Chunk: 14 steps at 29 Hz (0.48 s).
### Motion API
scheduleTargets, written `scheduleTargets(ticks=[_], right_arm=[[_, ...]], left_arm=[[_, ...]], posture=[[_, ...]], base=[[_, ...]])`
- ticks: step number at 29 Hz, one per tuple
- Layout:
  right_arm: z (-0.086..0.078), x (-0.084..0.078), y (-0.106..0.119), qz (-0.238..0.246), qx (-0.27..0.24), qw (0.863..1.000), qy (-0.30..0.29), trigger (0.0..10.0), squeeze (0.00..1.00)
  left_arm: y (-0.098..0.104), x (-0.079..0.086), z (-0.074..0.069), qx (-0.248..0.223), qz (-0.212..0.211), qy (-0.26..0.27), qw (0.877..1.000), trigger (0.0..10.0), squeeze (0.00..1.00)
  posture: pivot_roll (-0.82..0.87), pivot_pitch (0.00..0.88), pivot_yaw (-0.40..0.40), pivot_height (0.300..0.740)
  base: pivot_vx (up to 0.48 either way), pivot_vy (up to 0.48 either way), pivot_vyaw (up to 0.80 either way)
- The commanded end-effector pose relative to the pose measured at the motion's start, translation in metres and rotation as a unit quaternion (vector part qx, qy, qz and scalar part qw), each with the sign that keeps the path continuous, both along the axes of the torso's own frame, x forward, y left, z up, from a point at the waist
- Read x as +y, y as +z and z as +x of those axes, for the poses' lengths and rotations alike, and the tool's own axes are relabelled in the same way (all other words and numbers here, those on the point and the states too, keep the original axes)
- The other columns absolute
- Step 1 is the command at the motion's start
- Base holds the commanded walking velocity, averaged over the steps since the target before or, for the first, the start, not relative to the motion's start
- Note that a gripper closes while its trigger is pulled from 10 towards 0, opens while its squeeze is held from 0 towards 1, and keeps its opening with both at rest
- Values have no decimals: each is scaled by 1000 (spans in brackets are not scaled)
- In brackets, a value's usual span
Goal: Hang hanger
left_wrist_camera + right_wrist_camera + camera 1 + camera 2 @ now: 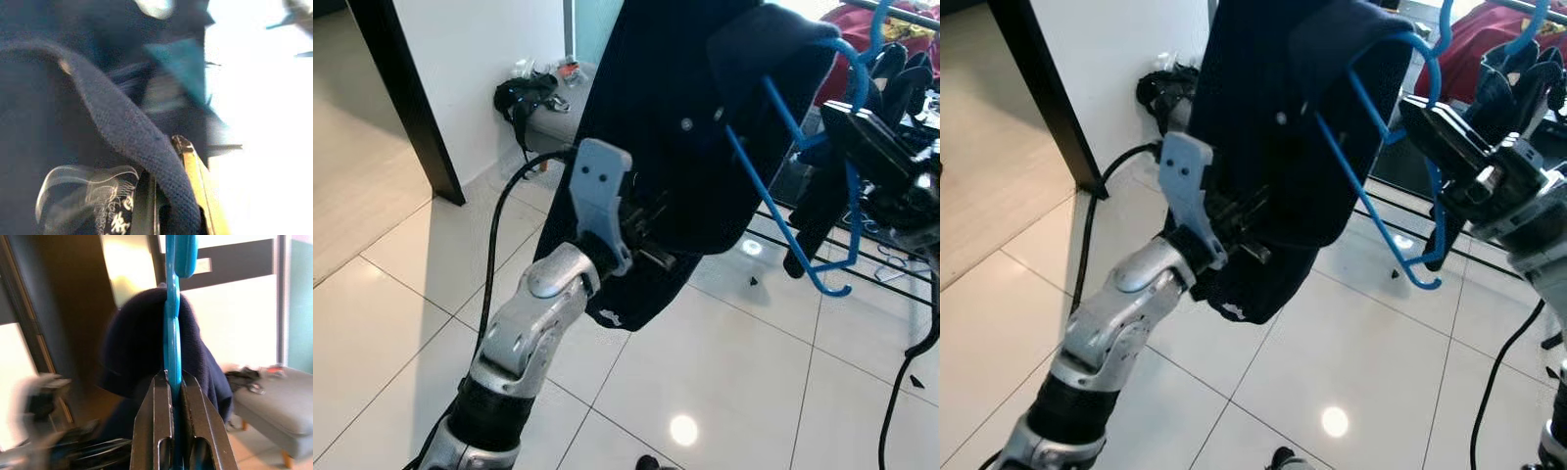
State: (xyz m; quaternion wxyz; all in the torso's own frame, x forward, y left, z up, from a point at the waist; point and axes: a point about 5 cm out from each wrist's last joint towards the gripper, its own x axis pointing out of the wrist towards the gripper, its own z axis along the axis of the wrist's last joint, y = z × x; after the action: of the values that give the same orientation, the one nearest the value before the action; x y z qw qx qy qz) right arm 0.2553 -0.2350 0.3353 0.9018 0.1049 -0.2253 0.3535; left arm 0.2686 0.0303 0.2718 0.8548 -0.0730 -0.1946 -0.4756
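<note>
A blue plastic hanger [783, 176] hangs tilted in the air with a dark navy garment [656, 117] draped over one end. My right gripper [1440, 122] is shut on the hanger's bar; in the right wrist view the blue hanger [172, 333] runs up from between the two black fingers [156, 421]. My left gripper [651, 235] reaches into the garment from below, its fingertips buried in the cloth. In the left wrist view a thick navy hem [146, 147] lies between the fingers [195, 181], which are still open.
A black drying rack [881, 264] with dark clothes and a red garment [862, 39] stands at the right. Behind are a grey bench [558, 117] with a black bag [524, 98], a white wall and a black door frame [406, 98]. The floor is white tile [724, 372].
</note>
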Motion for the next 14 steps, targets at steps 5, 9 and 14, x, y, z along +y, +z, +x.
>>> scheduleTargets(ticks=[5,9,14], right_arm=[[9,-6,12,29,-29,998,-51,10000,0],[13,-7,10,35,-23,997,-62,10000,0],[16,-6,9,37,-22,997,-68,10000,0]], left_arm=[[-3,-18,-56,17,-12,-240,971,1451,0],[-20,-19,-57,59,-14,-271,961,2157,0],[-33,-20,-57,87,-10,-286,954,2157,0]], posture=[[-66,185,-46,740],[-66,186,-46,740],[-70,185,-50,740]], base=[[0,0,0],[0,0,0],[0,0,0]])
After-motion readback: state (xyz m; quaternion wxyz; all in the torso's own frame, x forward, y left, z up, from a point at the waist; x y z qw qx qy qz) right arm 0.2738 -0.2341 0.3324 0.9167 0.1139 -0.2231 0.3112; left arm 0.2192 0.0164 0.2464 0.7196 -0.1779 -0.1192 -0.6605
